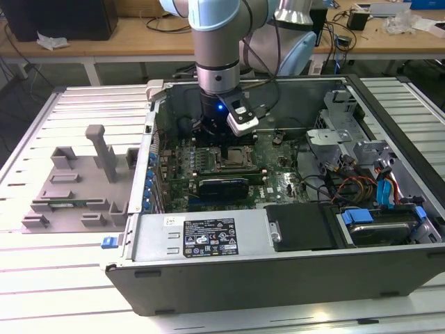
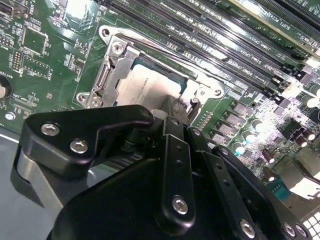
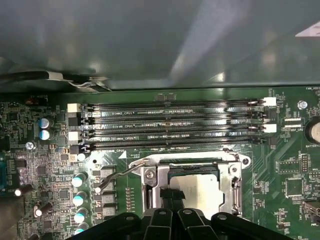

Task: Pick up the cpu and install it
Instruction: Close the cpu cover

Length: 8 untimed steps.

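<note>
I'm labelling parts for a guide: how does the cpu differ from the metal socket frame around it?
The cpu is a flat, solid silvery-white square; the socket frame is an open border of shiny metal with screws. The cpu lies inside; the socket frame surrounds it. Both sit on the green motherboard.

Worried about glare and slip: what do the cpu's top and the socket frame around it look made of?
The cpu: pale silvery top, matte, softly reflecting, so likely plated metal. The socket frame: bare bright metal, probably steel, judging by sharp glints, stamped edges and screws.
</note>
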Motion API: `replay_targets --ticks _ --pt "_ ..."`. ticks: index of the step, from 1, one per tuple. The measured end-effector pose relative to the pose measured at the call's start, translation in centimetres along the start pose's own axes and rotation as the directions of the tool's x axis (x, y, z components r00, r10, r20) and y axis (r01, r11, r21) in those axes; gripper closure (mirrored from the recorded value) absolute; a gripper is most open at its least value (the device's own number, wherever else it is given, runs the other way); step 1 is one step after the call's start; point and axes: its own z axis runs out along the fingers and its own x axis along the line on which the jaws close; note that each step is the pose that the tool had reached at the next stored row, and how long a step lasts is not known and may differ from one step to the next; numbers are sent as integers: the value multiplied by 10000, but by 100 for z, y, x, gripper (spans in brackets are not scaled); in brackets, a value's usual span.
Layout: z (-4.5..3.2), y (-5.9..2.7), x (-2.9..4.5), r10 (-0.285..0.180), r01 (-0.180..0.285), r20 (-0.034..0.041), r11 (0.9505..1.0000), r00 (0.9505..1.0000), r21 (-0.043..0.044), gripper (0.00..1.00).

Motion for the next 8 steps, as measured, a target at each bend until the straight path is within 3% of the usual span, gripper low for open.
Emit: replay_targets --ticks 8 --pt "-252 -8 -16 0 0 -5 10000 10000 5 89"
